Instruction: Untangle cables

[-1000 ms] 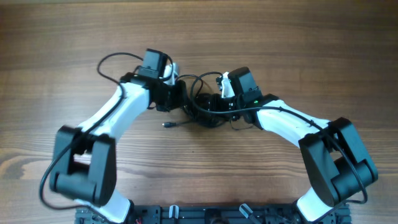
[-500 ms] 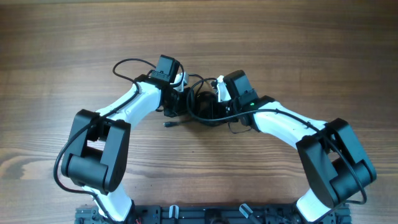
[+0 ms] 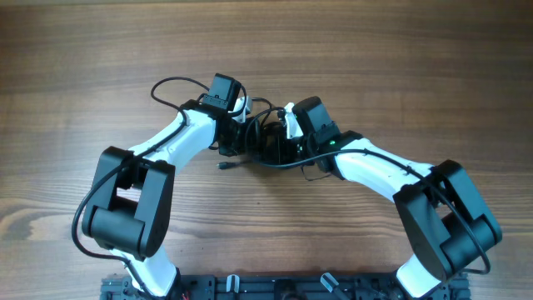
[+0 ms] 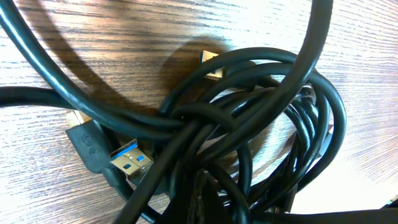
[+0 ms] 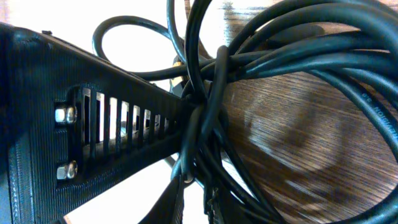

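Lying near the middle of the wooden table (image 3: 400, 58), the cables (image 3: 268, 152) are being seen as one knotted clump. Its long axis is running left to right between the left gripper (image 3: 248, 137) and the right gripper (image 3: 285, 140). One loose end with a small plug (image 3: 225, 167) is being pointed toward the left edge. A blue-tongued USB plug (image 4: 130, 158) is being shown flat on the wood in the left wrist view. Open wood is being offered above and just below the clump. The left gripper's jaws are being pressed together, but its fingertips are being partly hidden among the cables in its own view, so a pinch cannot be confirmed. In the right wrist view one ribbed finger (image 5: 93, 124) is being crossed by the bundle. Whether those jaws are spread or pinching cannot be told.
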